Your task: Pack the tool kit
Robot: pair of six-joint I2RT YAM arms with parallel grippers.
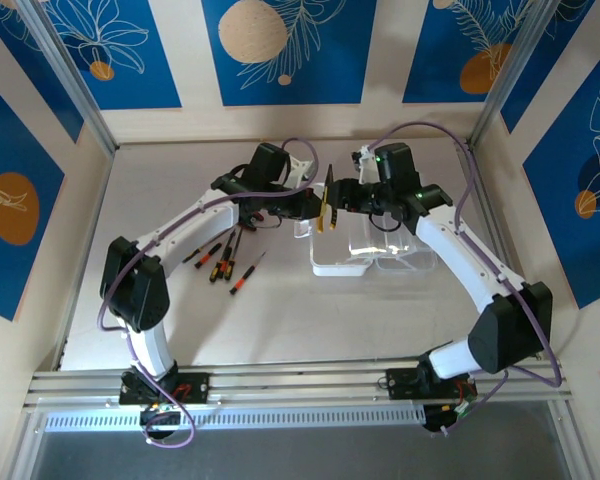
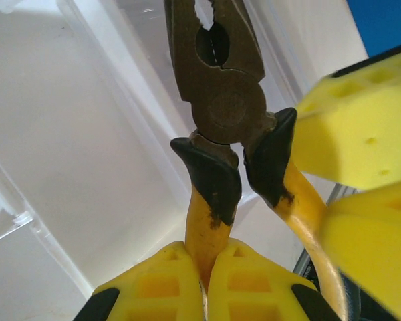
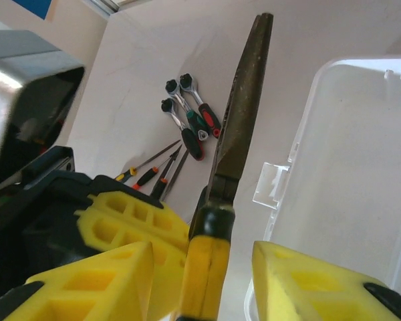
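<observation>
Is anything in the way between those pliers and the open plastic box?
Nothing visible. The left gripper holds the pliers right by the open case, with the right gripper open around one handle.

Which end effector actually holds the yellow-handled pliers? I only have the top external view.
Observer: The left end effector is shut on one handle of the yellow-handled dark steel pliers; the other handle is free.
Operator: Right one gripping?
Observer: Not yet. The right end effector is open; a pliers handle stands between its yellow pads, with a gap showing.
Operator: Tools I can't see?
Observer: Three small ratchet wrenches with dark and red grips lie beside the thin screwdrivers.
</observation>
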